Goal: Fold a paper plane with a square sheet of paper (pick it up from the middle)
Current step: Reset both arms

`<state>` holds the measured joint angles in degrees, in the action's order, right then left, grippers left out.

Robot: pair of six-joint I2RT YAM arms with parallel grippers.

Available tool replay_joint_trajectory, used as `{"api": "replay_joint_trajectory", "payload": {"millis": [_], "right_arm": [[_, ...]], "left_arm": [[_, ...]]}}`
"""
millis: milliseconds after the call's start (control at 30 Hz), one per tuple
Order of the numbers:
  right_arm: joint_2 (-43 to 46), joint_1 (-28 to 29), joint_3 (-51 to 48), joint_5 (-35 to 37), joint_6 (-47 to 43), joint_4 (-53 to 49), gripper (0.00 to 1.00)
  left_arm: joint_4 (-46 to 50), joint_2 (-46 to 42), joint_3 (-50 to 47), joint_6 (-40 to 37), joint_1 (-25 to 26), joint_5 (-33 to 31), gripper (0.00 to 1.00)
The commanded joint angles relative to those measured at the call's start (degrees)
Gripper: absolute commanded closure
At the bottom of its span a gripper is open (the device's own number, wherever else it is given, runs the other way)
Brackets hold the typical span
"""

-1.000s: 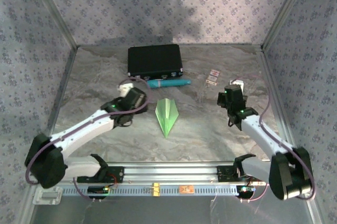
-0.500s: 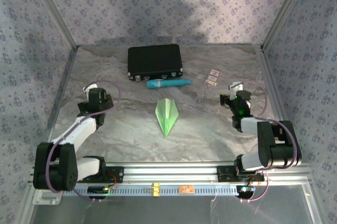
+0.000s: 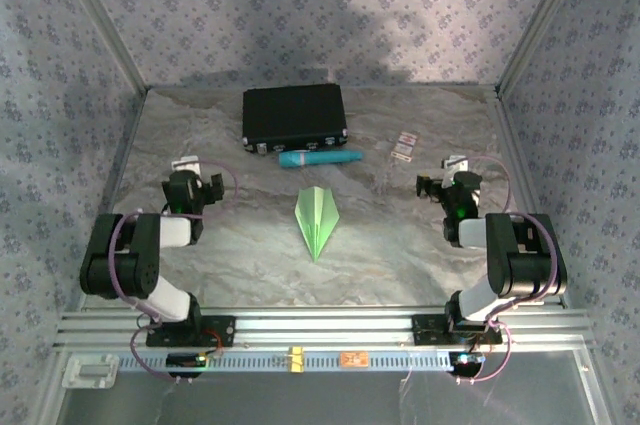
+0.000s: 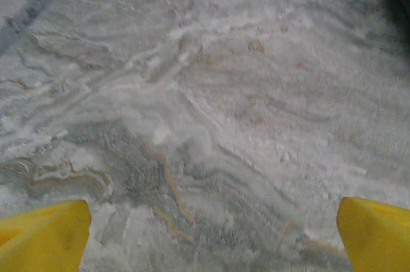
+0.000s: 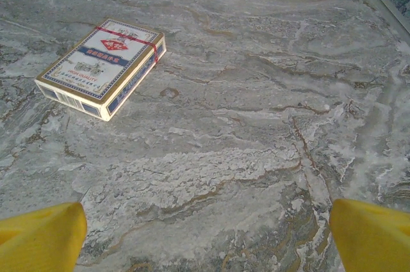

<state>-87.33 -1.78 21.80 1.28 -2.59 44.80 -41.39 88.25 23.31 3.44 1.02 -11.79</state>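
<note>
The paper plane (image 3: 318,222), the square sheet of pale green paper folded into a narrow dart with a centre crease, lies flat mid-table with its point toward the near edge. Nothing touches it. My left gripper (image 3: 190,177) sits well to its left, folded back over its arm. In the left wrist view the left gripper (image 4: 214,237) is open, its yellow fingertips (image 4: 45,237) wide apart over bare marbled table. My right gripper (image 3: 450,177) rests far to the plane's right. In the right wrist view the right gripper (image 5: 208,237) is also open, with nothing between its fingertips (image 5: 41,237).
A black case (image 3: 294,116) stands at the back with a teal tube (image 3: 320,157) lying in front of it. One small card pack lies at the back right, ahead of the right gripper. Patterned walls (image 3: 320,15) enclose the table.
Both arms have drawn back from the plane and folded up near their bases. The right gripper's jaws have spread wider. The plane has not moved.
</note>
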Motion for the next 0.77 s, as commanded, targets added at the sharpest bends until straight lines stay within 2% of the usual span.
{"api": "replay_joint_trajectory", "payload": {"millis": [0,33,67,133,733], "right_arm": [[0.30,0.04,0.85,0.83,0.80,0.78,0.01],[0.38,0.09,0.88,0.78,0.79,0.67,0.01],[0.32,-0.12,0.93,0.37,0.91,0.60,0.01],[0.36,-0.15,0.87,0.47,0.89,0.64,0.01],[0.29,-0.15,0.96,0.35,0.98,0.56,0.01]], "left_arm": [[-7.55,0.02,-0.65,-0.22,-1.35,2.83,0.00],[-5.06,-0.82,0.09,-0.02,-1.33,2.89,0.00],[-8.10,0.10,-0.62,-0.28,-1.37,2.73,0.00],[-5.60,-0.61,-0.12,-0.25,-1.27,2.78,0.00],[-6.60,-0.37,-0.37,-0.45,-1.19,2.56,0.00]]}}
